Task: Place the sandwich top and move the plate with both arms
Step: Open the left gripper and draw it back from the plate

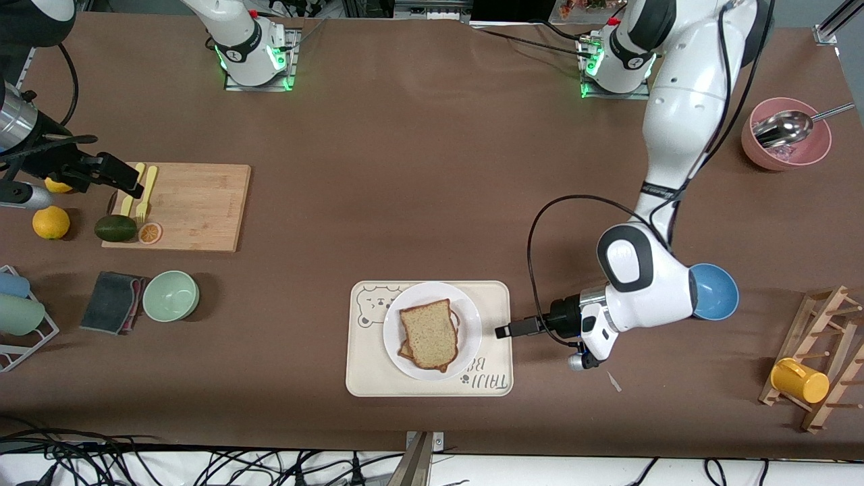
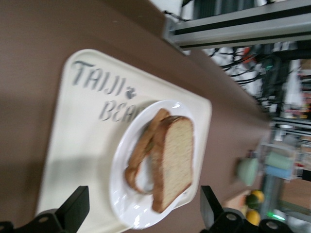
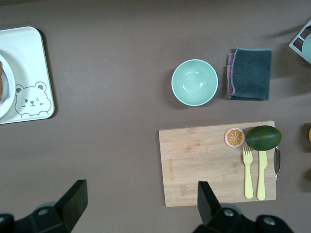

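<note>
The sandwich top [image 1: 428, 333], a speckled light-brown slice, lies on a lower slice [image 1: 406, 350] on the white plate [image 1: 467, 316]. The plate rests on a cream bear tray [image 1: 368, 372]. My left gripper [image 1: 503, 331] is open and holds nothing, level with the tray's edge at the left arm's end. In the left wrist view the sandwich top [image 2: 177, 160] and plate [image 2: 124, 206] sit just ahead of the left gripper [image 2: 143, 213], and its fingers flank the plate's rim without touching it. My right gripper [image 1: 131, 182] waits open over the cutting board's edge; in its wrist view the right gripper [image 3: 141, 201] is empty.
A cutting board [image 1: 192, 209] carries a yellow fork and knife, an avocado [image 1: 115, 228] and an orange slice. An orange [image 1: 50, 223], a green bowl [image 1: 171, 295] and a grey cloth [image 1: 111, 302] lie nearby. A blue bowl [image 1: 717, 291], a pink bowl [image 1: 786, 152] and a mug rack [image 1: 820, 351] occupy the left arm's end.
</note>
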{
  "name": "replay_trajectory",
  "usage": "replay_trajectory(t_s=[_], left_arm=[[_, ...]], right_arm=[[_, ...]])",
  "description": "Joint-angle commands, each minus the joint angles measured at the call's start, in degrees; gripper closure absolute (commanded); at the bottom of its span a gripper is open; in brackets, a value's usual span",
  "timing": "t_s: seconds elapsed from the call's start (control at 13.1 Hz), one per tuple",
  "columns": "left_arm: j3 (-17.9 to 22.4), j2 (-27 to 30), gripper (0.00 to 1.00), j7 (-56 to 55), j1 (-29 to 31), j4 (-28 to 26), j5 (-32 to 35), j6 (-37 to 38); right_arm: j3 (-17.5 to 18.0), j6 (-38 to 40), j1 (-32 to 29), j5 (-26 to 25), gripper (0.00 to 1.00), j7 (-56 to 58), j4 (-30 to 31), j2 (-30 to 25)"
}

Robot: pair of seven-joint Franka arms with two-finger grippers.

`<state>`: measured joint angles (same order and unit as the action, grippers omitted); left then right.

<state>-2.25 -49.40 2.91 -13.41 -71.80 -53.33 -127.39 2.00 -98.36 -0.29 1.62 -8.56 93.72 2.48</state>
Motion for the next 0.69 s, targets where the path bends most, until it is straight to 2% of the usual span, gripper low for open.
replay_trajectory(t_s=[0.0, 0.15, 0.23, 0.31, 0.38, 0.61], left_arm=[[0.6, 10.3, 0.00, -3.7, 2.8, -8.7, 11.5, 4.9], [0.6, 15.5, 0.00, -3.4, 7.1, -9.4, 19.4, 15.3], [0.7, 17.7, 0.00, -3.6, 7.7, -9.4, 26.5, 20.1], [0.4, 20.1, 0.00, -3.9, 8.0, -9.5, 37.1, 24.3], [0.4, 21.6, 0.00, -3.9, 8.0, -9.5, 43.3, 27.0], [0.6, 26.4, 0.00, -3.2, 10.4, -9.5, 44.9, 29.0]], right_arm=[[0.0, -1.0, -0.2, -1.0, 0.00, 0.4, 3.6, -3.4], [0.0, -2.5, -0.2, -1.4, 0.00, 1.2, 6.4, -5.2], [0.0, -3.2, -0.2, -1.4, 0.00, 2.1, 6.7, -5.4], [-0.1, -3.3, -0.2, -1.4, 0.00, 3.1, 6.8, -5.4], [-0.3, -3.3, -0.3, -1.3, 0.00, 3.8, 6.7, -5.4], [-0.9, -3.3, -0.2, -1.3, 0.00, 4.2, 6.7, -5.4]])
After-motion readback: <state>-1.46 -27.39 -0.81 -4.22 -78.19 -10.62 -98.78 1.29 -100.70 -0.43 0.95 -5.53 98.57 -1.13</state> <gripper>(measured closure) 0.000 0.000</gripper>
